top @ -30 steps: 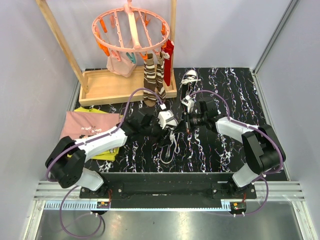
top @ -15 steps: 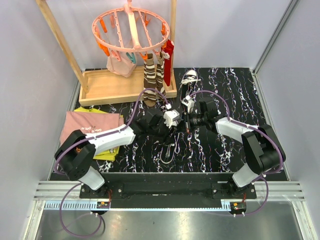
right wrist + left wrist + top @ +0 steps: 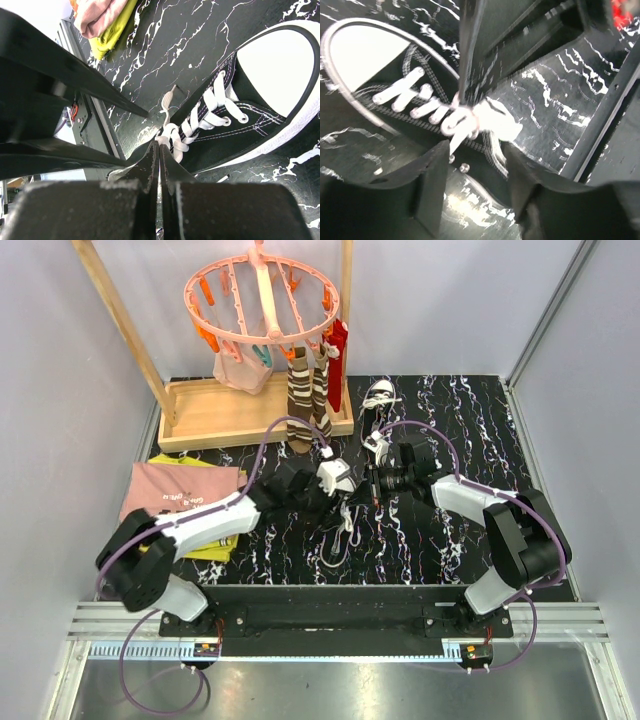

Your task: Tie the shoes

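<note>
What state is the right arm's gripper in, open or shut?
Shut. The right gripper has its fingers pressed together with no gap, pinching the white lace of the black canvas sneaker.

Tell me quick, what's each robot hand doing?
Left gripper: open, its fingers either side of the white lace.
Right gripper: closed, pinching the white lace.
</note>
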`<state>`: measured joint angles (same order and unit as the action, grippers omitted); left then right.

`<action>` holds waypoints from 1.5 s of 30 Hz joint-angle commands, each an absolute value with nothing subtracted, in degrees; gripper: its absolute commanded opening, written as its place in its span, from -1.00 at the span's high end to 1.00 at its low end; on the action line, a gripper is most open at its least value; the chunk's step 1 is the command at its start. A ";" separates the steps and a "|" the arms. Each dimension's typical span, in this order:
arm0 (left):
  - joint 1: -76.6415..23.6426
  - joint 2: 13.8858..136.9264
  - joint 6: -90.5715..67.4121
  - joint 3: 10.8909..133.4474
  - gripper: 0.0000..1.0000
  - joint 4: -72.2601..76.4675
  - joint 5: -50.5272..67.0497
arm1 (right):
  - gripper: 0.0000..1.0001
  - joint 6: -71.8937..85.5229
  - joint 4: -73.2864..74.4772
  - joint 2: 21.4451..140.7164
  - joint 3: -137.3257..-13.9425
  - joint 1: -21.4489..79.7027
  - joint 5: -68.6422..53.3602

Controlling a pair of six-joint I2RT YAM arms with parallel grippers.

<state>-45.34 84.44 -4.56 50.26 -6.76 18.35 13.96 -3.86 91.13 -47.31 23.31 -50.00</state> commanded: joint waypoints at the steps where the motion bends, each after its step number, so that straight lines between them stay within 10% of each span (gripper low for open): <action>1: -44.91 76.04 4.37 47.29 -0.17 -5.01 23.54 | 1.00 14.15 -6.06 89.56 -47.81 23.55 -49.66; 17: -49.22 75.75 63.79 45.52 -0.36 -1.84 36.99 | 1.00 14.85 -6.07 91.41 -49.13 23.55 -50.71; 45: -53.79 91.40 78.22 56.25 -0.24 -14.50 30.06 | 1.00 15.29 -7.12 91.93 -48.78 23.64 -51.15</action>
<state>-53.52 90.63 75.70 53.95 -16.40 31.73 15.27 -4.93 91.72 -47.33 23.31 -50.22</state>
